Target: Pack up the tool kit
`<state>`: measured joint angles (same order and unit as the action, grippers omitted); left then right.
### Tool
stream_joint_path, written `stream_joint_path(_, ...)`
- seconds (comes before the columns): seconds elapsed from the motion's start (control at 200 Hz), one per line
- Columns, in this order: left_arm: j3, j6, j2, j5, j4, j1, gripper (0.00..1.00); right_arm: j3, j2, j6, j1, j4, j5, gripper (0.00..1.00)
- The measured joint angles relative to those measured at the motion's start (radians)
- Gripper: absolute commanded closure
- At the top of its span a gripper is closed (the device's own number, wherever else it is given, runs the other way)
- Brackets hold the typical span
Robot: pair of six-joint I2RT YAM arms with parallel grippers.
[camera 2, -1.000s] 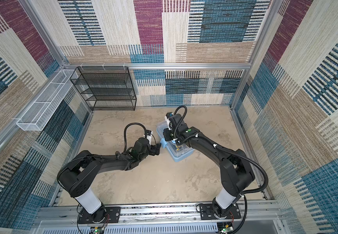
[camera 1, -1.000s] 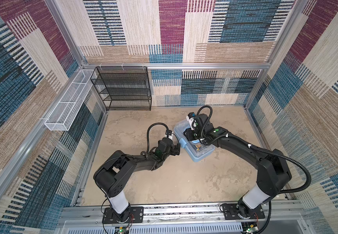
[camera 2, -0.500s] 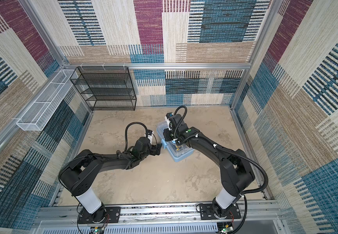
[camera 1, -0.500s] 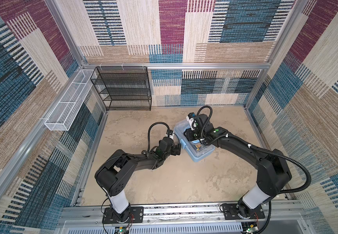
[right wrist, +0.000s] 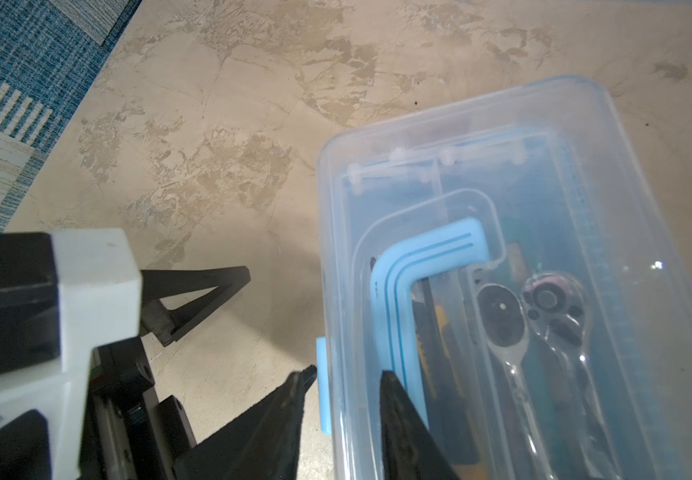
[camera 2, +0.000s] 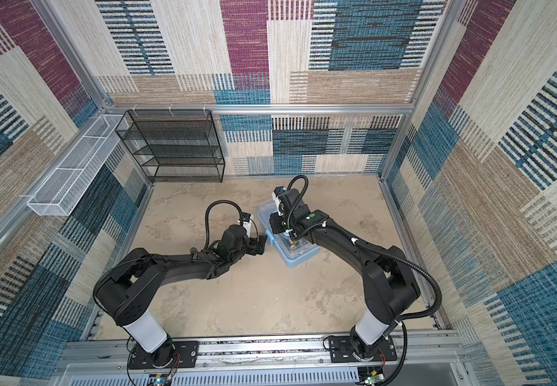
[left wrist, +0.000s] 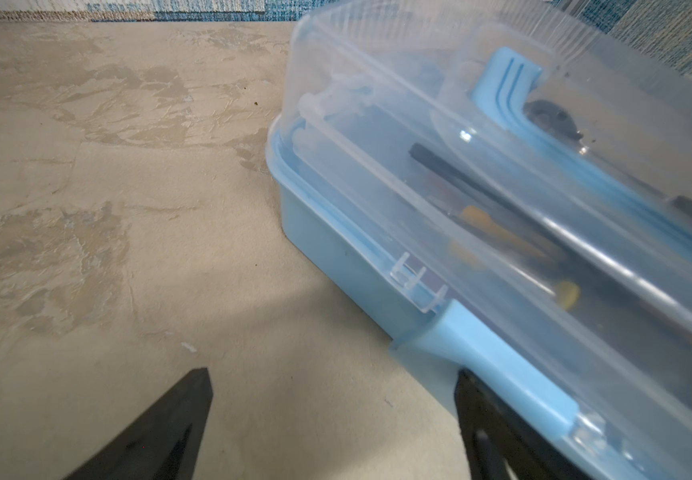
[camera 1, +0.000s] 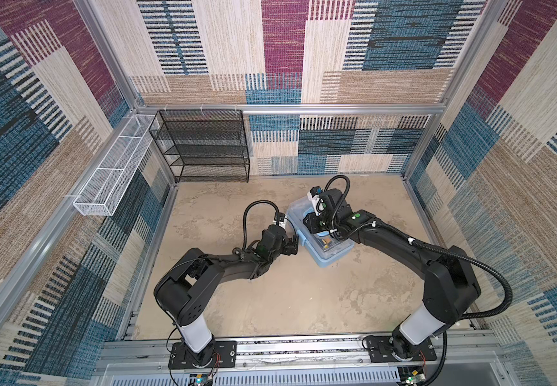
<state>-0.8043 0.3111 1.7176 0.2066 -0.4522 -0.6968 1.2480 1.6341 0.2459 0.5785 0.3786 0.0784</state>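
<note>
Light-blue tool kit [camera 1: 330,255] centre-right on surface [camera 1: 270,300], lid [right wrist: 543,166] down, tools [right wrist: 502,316] inside. Step, likely: latching. Left hand [left wrist: 333,376] wide, beside latch [left wrist: 481,353]; right hand [right wrist: 347,372] narrow, astride lid rim, grip unclear. Next: press latch home.

Black mesh rack [camera 1: 200,147] at back wall; white mesh basket [camera 1: 116,167] beside it.

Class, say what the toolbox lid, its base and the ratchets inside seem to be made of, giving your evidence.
Lid: likely clear glossy plastic; tools show through.
Base: opaque light-blue plastic, smooth, seemingly matte.
Ratchets: probably polished metal; bright glints on them.
</note>
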Motion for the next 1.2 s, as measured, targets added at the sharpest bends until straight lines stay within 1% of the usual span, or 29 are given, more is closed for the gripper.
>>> stream_joint_path(0.436, -0.017, 0.0, -0.003, -0.005, 0.008, 0.0, 0.05, -0.002, 0.0, 0.004, 0.0, 0.0, 0.0, 0.66)
stream_joint_path(0.601, -0.027, 0.001, -0.003, -0.028, 0.014, 0.001, 0.05, -0.002, 0.0, 0.004, 0.0, 0.0, 0.0, 0.66)
stream_joint_path(1.197, -0.052, 0.004, 0.012, -0.029, 0.036, 0.001, 0.05, -0.005, 0.0, 0.004, 0.0, 0.0, -0.003, 0.66)
